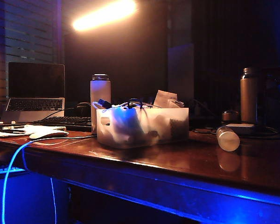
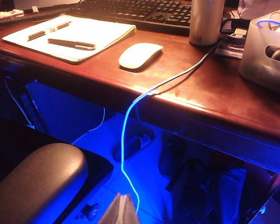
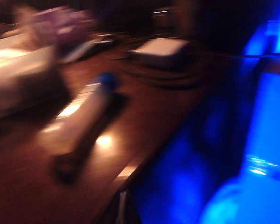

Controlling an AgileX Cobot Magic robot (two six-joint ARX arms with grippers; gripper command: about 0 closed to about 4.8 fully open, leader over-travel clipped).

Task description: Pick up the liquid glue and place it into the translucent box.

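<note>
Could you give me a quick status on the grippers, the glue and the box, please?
Left gripper and right gripper both back off the table edge, right jaws shut. Liquid glue lying on its side, right of translucent box. Nothing between them.

It was a dim home office or study desk lit by blue glow. A wooden worktop (image 1: 186, 161) carried an open laptop (image 1: 36, 91) at the far left, a black keyboard (image 1: 67, 122), a white mouse (image 2: 140, 55) and a notepad (image 2: 74, 35) with pens. Shoes (image 2: 171, 156) lay on the floor beneath, and a padded chair (image 2: 37, 186) stood near.
</note>
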